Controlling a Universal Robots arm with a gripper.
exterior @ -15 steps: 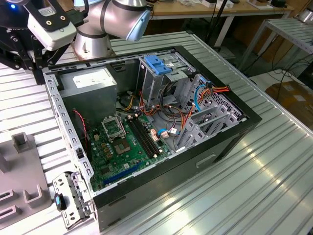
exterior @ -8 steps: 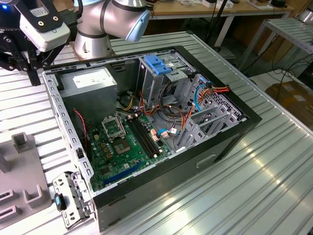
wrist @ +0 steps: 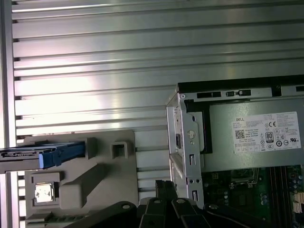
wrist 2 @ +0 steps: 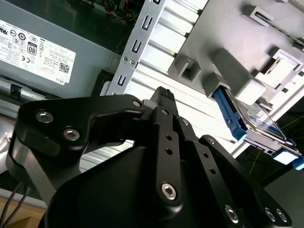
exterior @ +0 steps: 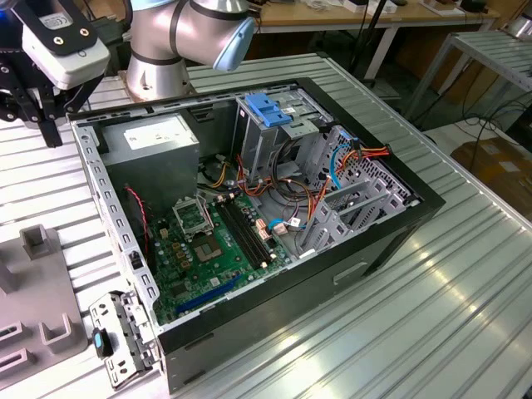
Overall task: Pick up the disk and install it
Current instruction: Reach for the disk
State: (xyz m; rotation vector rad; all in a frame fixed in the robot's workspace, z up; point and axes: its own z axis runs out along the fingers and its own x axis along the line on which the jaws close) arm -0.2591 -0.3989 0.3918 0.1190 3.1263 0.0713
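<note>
one ribbed table [exterior: 432,324] carries the open computer case [exterior: 374,249] and, beside it, a grey fixture [wrist: 118,190]. the tool [wrist 2: 164,93] hangs over the table between the two, its jaws looking closed together and gripping nothing. the disk [wrist: 42,154] stands on edge in a fixture slot, well apart from the tool. coming down closed, the tool would likely strike the disk's edge instead of straddling it, tipping it in the slot.

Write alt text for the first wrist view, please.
The disk, blue-framed, sits edge-on in a grey holder on the ribbed metal table. The gripper hangs between the holder and the open computer case, apart from the disk.
</note>
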